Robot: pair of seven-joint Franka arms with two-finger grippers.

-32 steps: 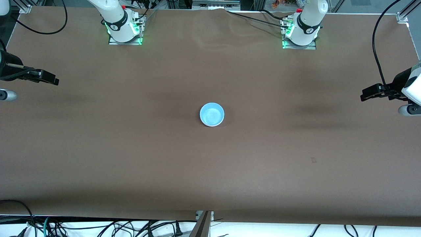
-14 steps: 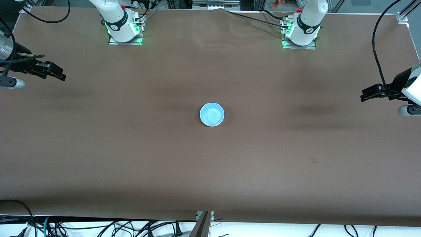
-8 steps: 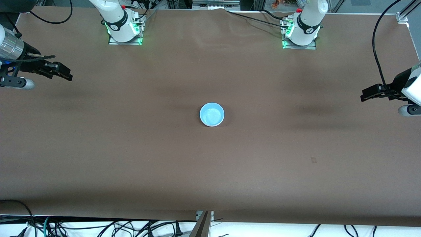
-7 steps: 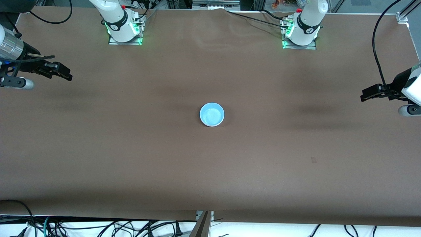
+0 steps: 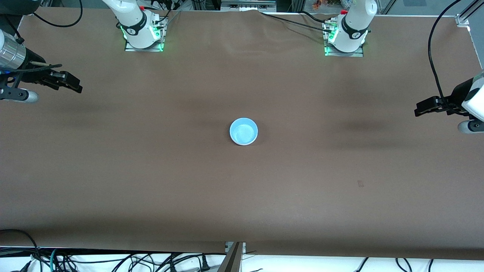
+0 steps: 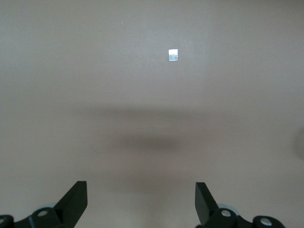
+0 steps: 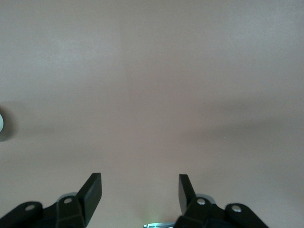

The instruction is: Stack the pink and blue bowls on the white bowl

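Brown covering runs across the whole surface, and it carries one visible stack only.

Right end effector: hangs over the surface at the right arm's end, well apart from the stack. Its wrist view shows both fingers spread wide with nothing between them; released, empty.

Centre of the surface: the blue bowl sits upright, mouth up. A thin white rim shows beneath its lower edge, which I take to be the white bowl under it. No pink is visible anywhere in the front view; whether the pink bowl lies nested between the two cannot be told from here.

Left end effector: hangs over the surface at the left arm's end, equally well apart from the stack. Its wrist view shows the fingers apart over bare covering and a small pale square mark; released, empty.

Progress, as a judgement: the stacking appears done, or done save for confirming the pink bowl. Both arms stand clear and wait, and no loose bowl lies on the surface.

Count: blue bowls, one. White bowls, one, rim only. Pink bowls, none visible. End effectors, two. Arm bases, two.
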